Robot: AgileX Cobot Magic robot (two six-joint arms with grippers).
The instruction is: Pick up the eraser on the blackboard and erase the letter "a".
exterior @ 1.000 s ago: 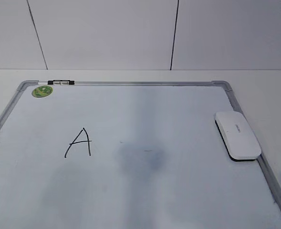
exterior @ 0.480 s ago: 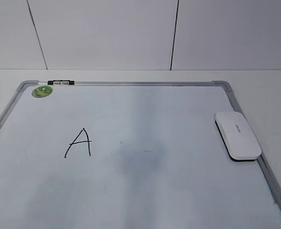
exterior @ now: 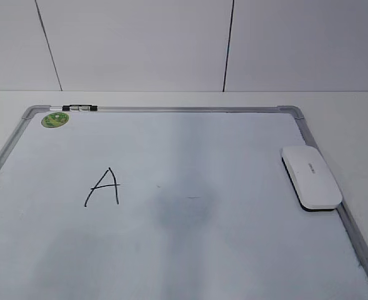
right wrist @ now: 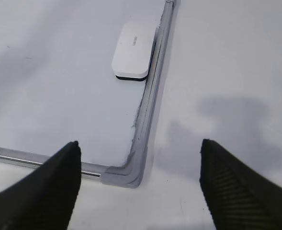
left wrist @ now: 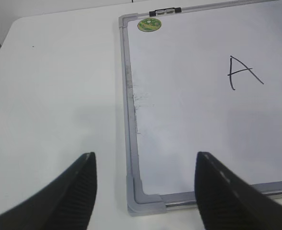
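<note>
The eraser (exterior: 311,177) is a white oblong block lying on the right edge of the blackboard (exterior: 171,109), partly over the frame. It also shows in the right wrist view (right wrist: 133,50). No lowercase "a" shows; only a taller capital "A" (exterior: 104,186) stands on the left half, with a faint grey smudge (exterior: 184,209) at the middle. My left gripper (left wrist: 143,191) is open and empty above the board's near left corner (left wrist: 143,199). My right gripper (right wrist: 140,187) is open and empty above the near right corner (right wrist: 126,175), well short of the eraser. Neither gripper shows in the exterior view.
A round green sticker (exterior: 55,119) sits near the board's far left corner, beside a small black clip (exterior: 79,108) on the top frame. The board lies on a white table (right wrist: 227,57), with a white panelled wall (exterior: 140,44) behind.
Nothing has moved. The grey shadow over the middle of the board has grown a little fainter.
</note>
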